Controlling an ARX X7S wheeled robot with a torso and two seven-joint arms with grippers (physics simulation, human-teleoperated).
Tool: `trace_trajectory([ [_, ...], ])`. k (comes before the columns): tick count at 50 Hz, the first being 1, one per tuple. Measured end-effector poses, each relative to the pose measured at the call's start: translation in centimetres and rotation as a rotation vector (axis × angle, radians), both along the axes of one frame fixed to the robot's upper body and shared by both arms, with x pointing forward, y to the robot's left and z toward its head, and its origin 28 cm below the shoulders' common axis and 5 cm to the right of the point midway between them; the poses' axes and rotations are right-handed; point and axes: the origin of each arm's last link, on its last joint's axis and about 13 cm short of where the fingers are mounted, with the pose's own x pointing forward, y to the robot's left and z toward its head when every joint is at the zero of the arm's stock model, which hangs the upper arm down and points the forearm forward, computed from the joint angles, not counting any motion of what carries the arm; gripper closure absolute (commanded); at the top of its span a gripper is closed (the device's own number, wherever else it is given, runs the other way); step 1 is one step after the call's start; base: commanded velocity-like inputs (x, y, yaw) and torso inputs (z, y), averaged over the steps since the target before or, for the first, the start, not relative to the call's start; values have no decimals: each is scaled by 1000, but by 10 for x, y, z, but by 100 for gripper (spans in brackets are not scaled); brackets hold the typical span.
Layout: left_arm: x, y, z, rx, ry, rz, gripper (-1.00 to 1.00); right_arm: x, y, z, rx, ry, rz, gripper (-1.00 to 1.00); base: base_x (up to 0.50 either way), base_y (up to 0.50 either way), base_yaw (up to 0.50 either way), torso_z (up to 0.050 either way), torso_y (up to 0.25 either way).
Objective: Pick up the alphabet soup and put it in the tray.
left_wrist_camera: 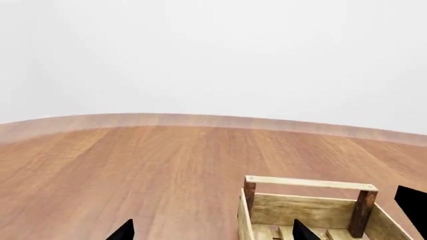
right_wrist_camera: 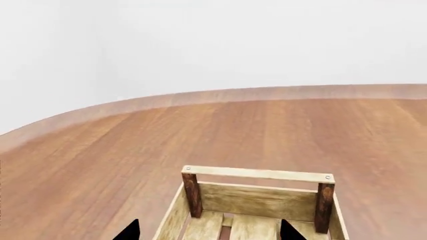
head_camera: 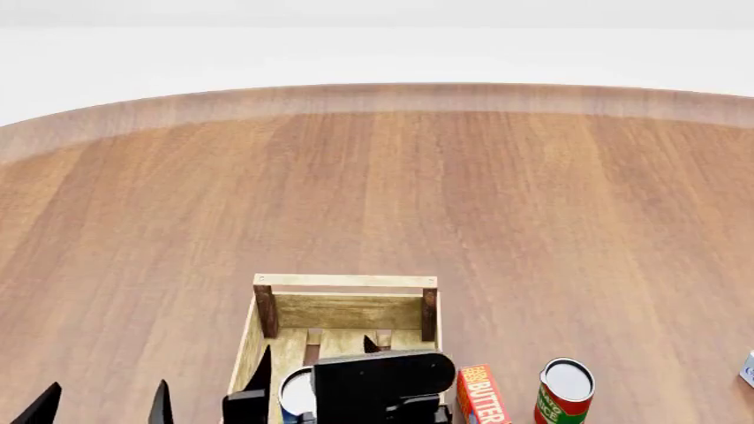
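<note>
The tray [head_camera: 344,282], a light-wood slatted crate with dark corner posts, lies at the near middle of the wooden table. It also shows in the right wrist view [right_wrist_camera: 257,174] and the left wrist view [left_wrist_camera: 310,183]. The alphabet soup [head_camera: 297,394] shows only a pale top and a blue side. It stands inside the tray, partly hidden by my right arm. My right gripper [head_camera: 316,355] hangs over the tray, its jaws wide apart, and nothing shows between them in the right wrist view [right_wrist_camera: 210,232]. My left gripper [head_camera: 104,405] is open and empty left of the tray, as its wrist view [left_wrist_camera: 213,235] shows.
A red butter box [head_camera: 481,394] and a slim red-and-green can [head_camera: 563,392] stand just right of the tray. A pale object [head_camera: 748,369] peeks in at the right edge. The round table's far edge [head_camera: 377,93] curves before a white wall.
</note>
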Motion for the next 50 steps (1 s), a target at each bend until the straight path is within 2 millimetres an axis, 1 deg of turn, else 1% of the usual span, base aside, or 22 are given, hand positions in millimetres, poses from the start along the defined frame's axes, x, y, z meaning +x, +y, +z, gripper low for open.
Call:
trace_trajectory([
  [22, -11, -1, 19, -37, -45, -16, -100, -20, -15, 34, 12, -119, -11, -100, 0, 0, 0, 0, 0],
  [50, -22, -3, 42, -77, -102, -31, -100, -41, -22, 63, 14, -227, -1, -100, 0, 0, 0, 0, 0],
])
